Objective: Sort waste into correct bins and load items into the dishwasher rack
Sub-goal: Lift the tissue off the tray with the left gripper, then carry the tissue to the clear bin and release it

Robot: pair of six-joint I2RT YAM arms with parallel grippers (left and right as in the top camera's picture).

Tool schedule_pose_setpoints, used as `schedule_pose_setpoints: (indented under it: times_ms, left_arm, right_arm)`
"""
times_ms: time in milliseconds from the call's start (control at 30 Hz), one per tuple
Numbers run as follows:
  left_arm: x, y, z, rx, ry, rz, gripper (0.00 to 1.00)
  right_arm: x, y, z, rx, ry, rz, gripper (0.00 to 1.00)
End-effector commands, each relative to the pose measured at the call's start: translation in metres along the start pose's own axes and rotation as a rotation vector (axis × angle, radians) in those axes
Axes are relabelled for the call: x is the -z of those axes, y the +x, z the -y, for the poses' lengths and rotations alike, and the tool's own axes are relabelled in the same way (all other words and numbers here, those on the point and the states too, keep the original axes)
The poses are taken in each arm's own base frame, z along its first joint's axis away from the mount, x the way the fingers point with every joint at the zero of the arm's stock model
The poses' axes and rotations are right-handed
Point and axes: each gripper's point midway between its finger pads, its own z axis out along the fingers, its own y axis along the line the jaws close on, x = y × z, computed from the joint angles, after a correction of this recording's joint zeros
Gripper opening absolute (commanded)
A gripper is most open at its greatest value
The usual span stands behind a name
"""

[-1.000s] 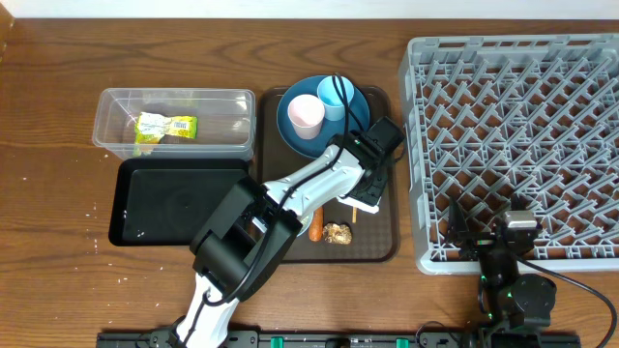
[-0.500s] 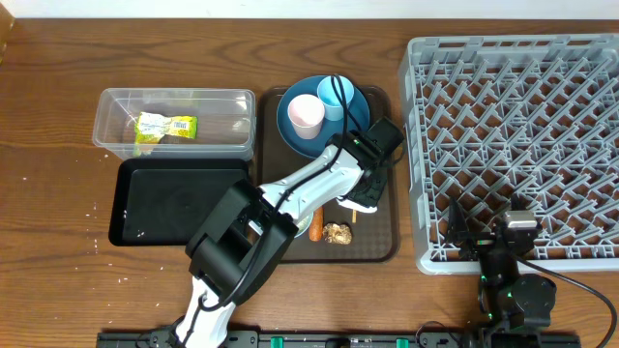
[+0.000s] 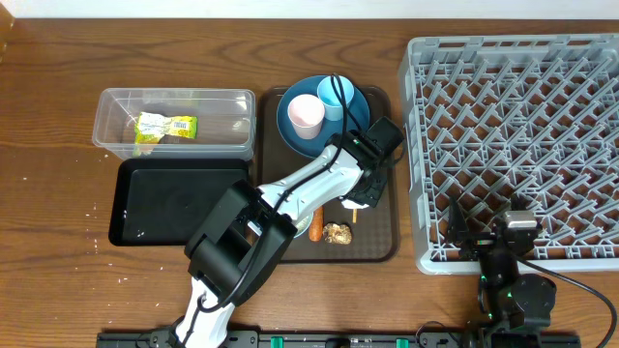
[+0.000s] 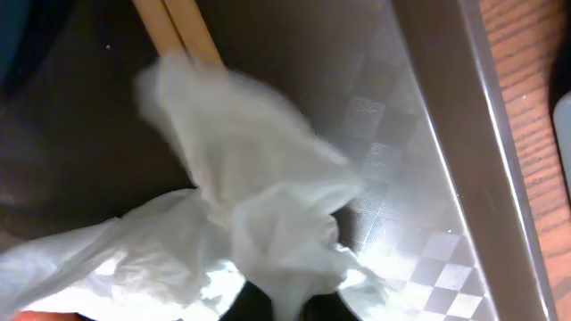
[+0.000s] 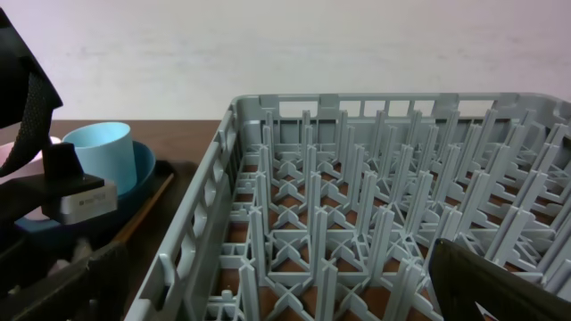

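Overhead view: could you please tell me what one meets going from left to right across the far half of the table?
clear tub → blue plate, carrying the pink cup and then the light blue cup → dishwasher rack

Pretty sure this is a robotics lab bench dressed up as a dish-clearing station, not somebody's actual kitchen. Two robot arms, the left arm (image 3: 290,188) and the right arm (image 3: 513,290), rise from a black rail (image 3: 319,340) along the near edge of a wood-grain table (image 3: 58,280), with a cable (image 3: 590,282) looping off at the near right. The far side is just a plain white wall (image 5: 268,45). The kitchen stuff looks like laid-out props: a grey cafeteria-style dishwasher rack (image 3: 522,126) on the right, a brown serving tray (image 3: 382,242) mid-table, and a clear tub (image 3: 174,93) with a black tray (image 3: 174,208) just near of it on the left.
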Motion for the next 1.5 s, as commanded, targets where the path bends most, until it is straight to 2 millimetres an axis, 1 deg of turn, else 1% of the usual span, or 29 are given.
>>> schedule_pose_setpoints:
  times_ms: [0,133,233,300,467,600,667,767,833,967,1033,1100,1233,1333,1367,1400,1467]
  left_arm:
    - [0.011,0.000,0.003,-0.006,0.013,0.016,0.06]
    - [0.021,-0.002,0.003,-0.006,0.017,0.029,0.06]
    - [0.039,-0.005,0.005,-0.007,0.028,0.062,0.06]
    - [0.054,-0.010,0.006,-0.007,0.039,0.097,0.06]
    - [0.100,-0.022,0.006,-0.001,0.072,0.206,0.06]
    - [0.135,-0.028,-0.003,-0.017,0.081,0.287,0.06]
    - [0.151,-0.033,-0.014,-0.033,0.074,0.328,0.06]
    - [0.169,-0.041,-0.043,0.018,0.010,0.385,0.06]
    - [0.177,-0.046,-0.070,0.071,-0.043,0.415,0.06]
    - [0.185,-0.052,-0.120,0.178,-0.111,0.445,0.06]
    - [0.187,-0.054,-0.142,0.225,-0.129,0.452,0.06]
    - [0.192,-0.054,-0.170,0.287,-0.153,0.466,0.06]
    - [0.199,-0.048,-0.220,0.398,-0.195,0.483,0.06]
    - [0.205,-0.039,-0.256,0.479,-0.228,0.488,0.06]
    - [0.206,-0.037,-0.263,0.498,-0.235,0.490,0.06]
    - [0.208,-0.033,-0.275,0.537,-0.243,0.493,0.06]
    - [0.210,-0.028,-0.288,0.584,-0.245,0.497,0.06]
  right_arm:
    - [0.000,0.001,0.000,0.015,-0.003,-0.002,0.99]
    - [0.000,0.001,0.000,0.015,-0.003,-0.002,0.99]
    - [0.000,0.001,0.000,0.015,-0.003,-0.002,0.99]
    - [0.000,0.001,0.000,0.015,-0.003,-0.002,0.99]
    - [0.000,0.001,0.000,0.015,-0.003,-0.002,0.99]
    - [0.000,0.001,0.000,0.015,-0.003,-0.002,0.99]
    - [0.000,0.001,0.000,0.015,-0.003,-0.002,0.99]
    - [0.000,0.001,0.000,0.015,-0.003,-0.002,0.99]
    - [0.000,0.001,0.000,0.015,-0.003,-0.002,0.99]
    - [0.000,0.001,0.000,0.015,-0.003,-0.002,0.99]
    - [0.000,0.001,0.000,0.015,-0.003,-0.002,0.99]
    - [0.000,0.001,0.000,0.015,-0.003,-0.002,0.99]
    - [0.000,0.001,0.000,0.015,-0.003,-0.002,0.99]
    - [0.000,0.001,0.000,0.015,-0.003,-0.002,0.99]
    - [0.000,0.001,-0.001,0.015,-0.003,-0.002,0.99]
    - [0.000,0.001,0.000,0.015,-0.003,-0.002,0.99]
    - [0.000,0.001,0.000,0.015,-0.003,-0.002,0.99]
